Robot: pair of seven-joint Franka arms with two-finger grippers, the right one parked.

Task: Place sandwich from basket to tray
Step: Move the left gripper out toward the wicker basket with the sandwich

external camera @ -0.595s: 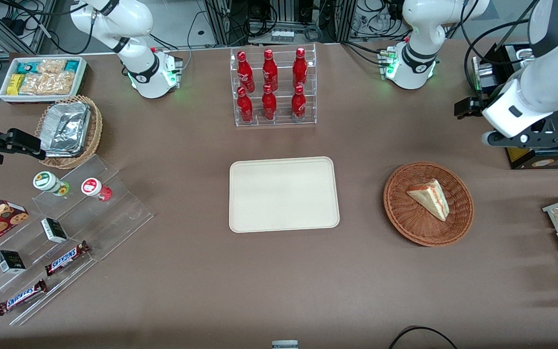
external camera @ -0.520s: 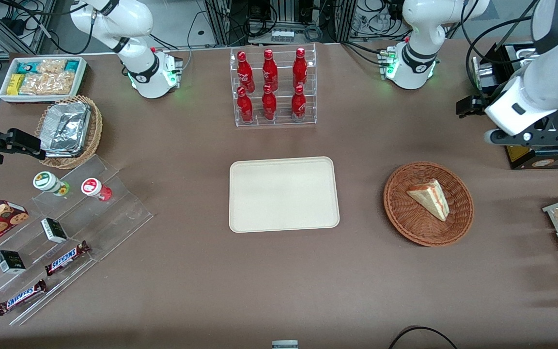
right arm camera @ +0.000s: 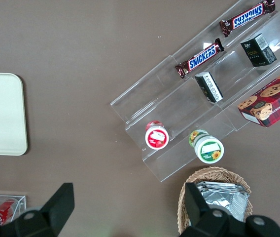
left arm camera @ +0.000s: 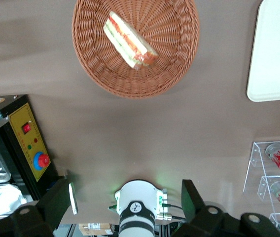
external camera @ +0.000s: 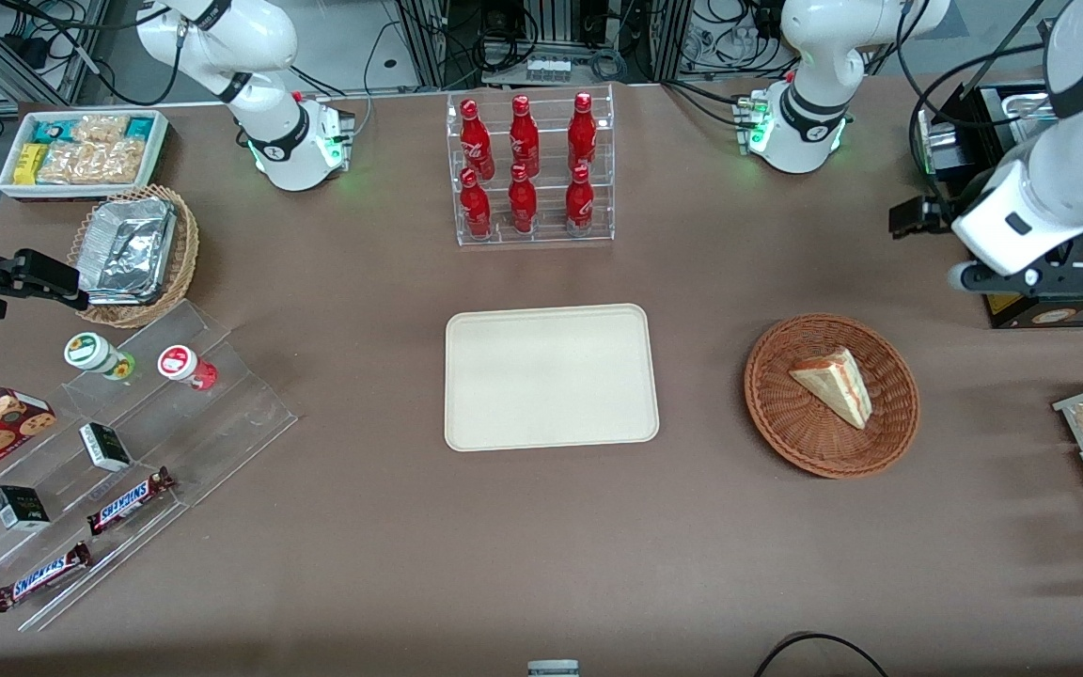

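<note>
One sandwich point(external camera: 834, 384) in one basket point(external camera: 889, 434); open hand point(left arm camera: 125, 200) above.

Even, bright overhead light falls on the brown table point(external camera: 391, 527); shadows are soft and faint. The basket point(external camera: 831, 396) casts a thin dark rim on the side nearer the front camera, and a broad pale shadow lies on the table near the gripper point(left arm camera: 125, 200), which hangs high above the table, farther from the front camera than the basket. The tray point(external camera: 551, 376) looks slightly washed out. Foil containers point(external camera: 128, 249) and the clear bottle rack point(external camera: 534, 169) show small glints. All views are sharp; the sandwich point(left arm camera: 129, 40) shows crisp layers.
</note>
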